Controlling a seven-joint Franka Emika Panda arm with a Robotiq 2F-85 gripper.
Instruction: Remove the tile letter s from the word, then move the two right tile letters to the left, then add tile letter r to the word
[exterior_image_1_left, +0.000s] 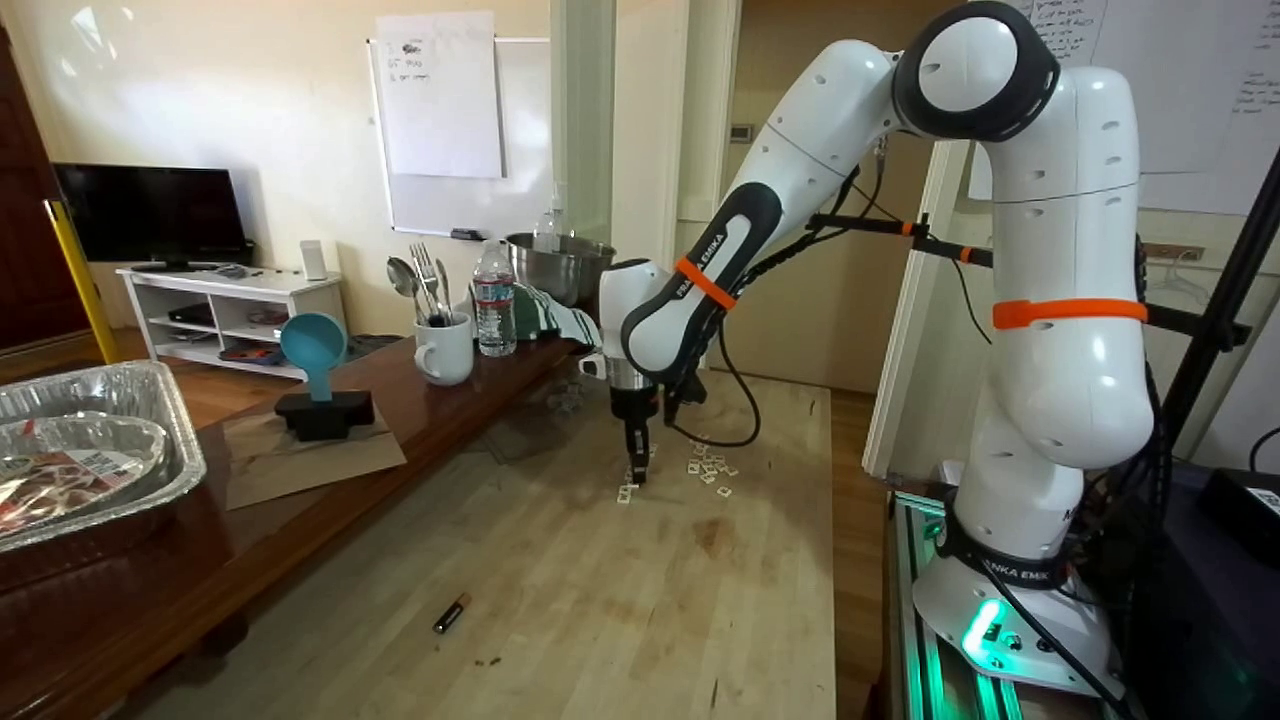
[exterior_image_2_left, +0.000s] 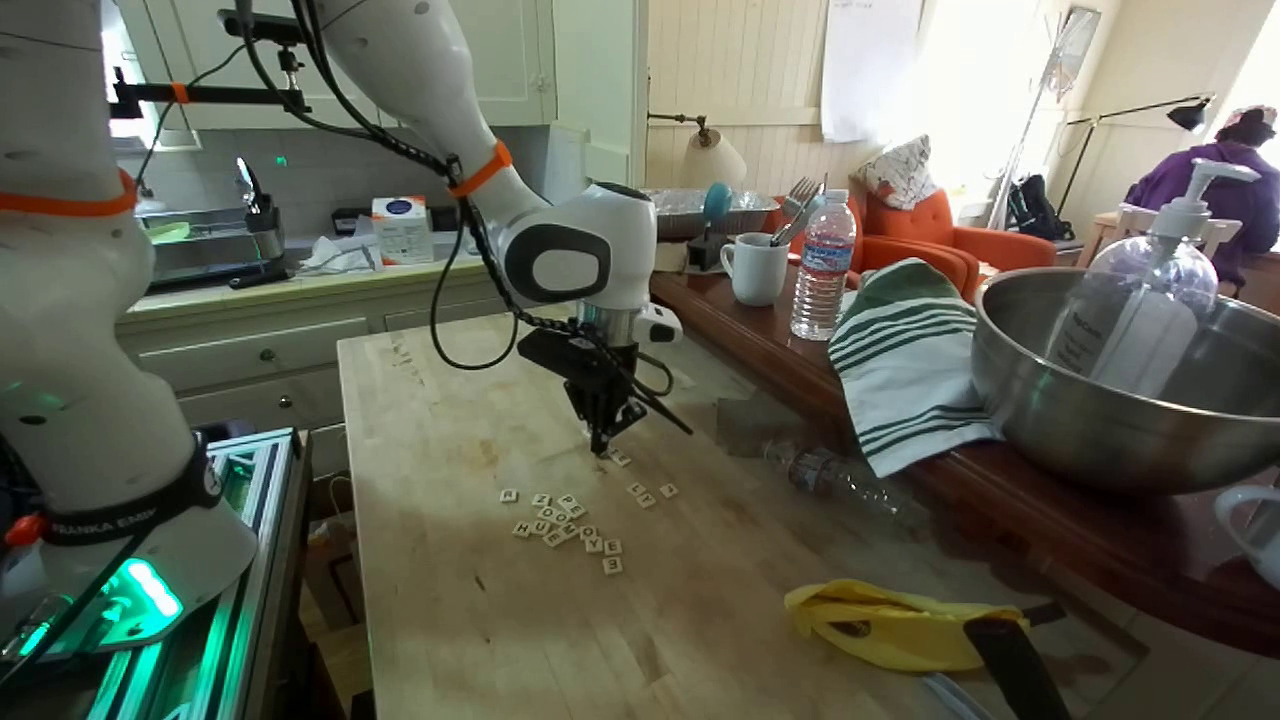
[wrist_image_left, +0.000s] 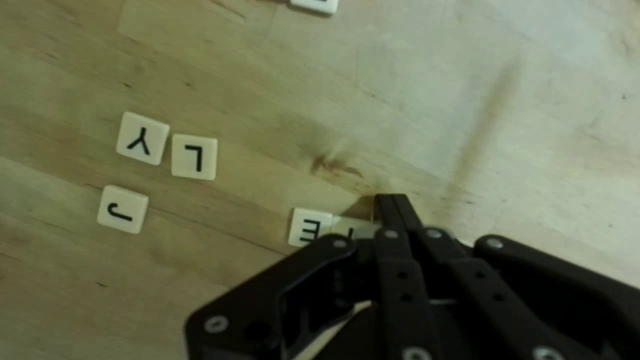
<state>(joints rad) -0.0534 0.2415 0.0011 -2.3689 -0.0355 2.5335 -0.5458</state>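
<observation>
You've got the gripper clenched, jaws pressed together! Just beside it lies the word, E touching a part-hidden tile; well apart from the gripper sit tiles L, Y and J.

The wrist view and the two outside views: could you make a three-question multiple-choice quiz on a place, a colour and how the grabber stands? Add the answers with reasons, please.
1. In the wrist view, where is the L tile relative to the E tile?
A) Lower right
B) Upper left
C) Lower left

2. What colour are the bands around the robot arm?
A) Orange
B) Blue
C) Purple

3. How does the gripper stand?
A) Wide open
B) Half open
C) Closed

1 B: the L tile sits higher and further left there.
2 A: both exterior views show the bands orange.
3 C: its two tips stand together in the wrist view, no gap showing.
</observation>
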